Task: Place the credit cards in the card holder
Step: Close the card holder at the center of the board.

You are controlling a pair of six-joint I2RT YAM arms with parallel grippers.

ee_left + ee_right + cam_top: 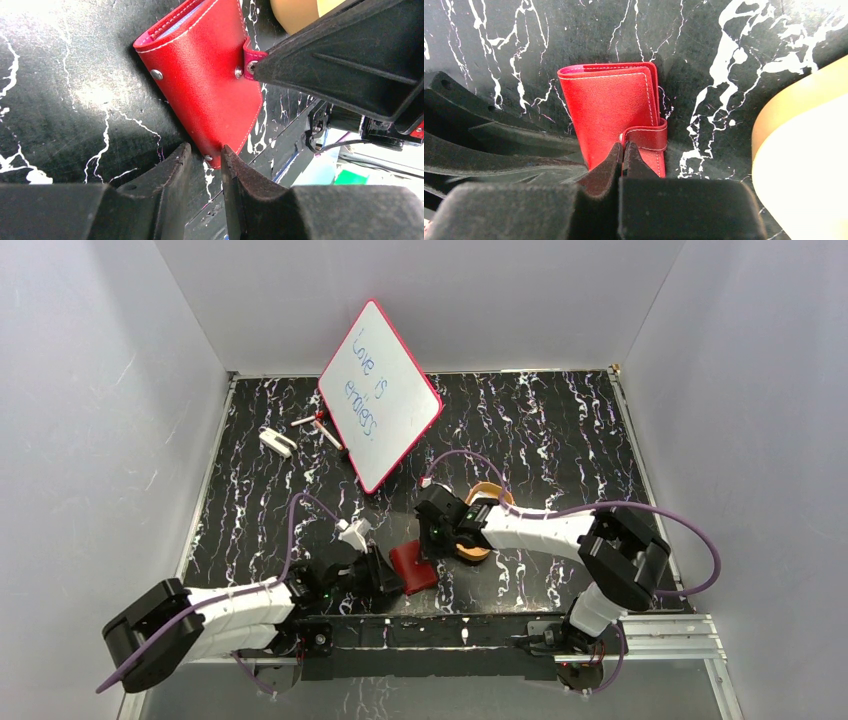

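Card holder (413, 565) lying on table (560, 430) near front edge, between left gripper (206, 150) and right gripper (623, 149); tray (814, 150) sitting just behind-right; whiteboard (380, 395) leaning farther back.

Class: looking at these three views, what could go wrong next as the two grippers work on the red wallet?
1. The right gripper pinches only the thin snap tab of the dark red leather-like folding card holder; it might slip free.
2. The left gripper straddles just one corner, so the holder may twist on the black marbled table instead of opening.
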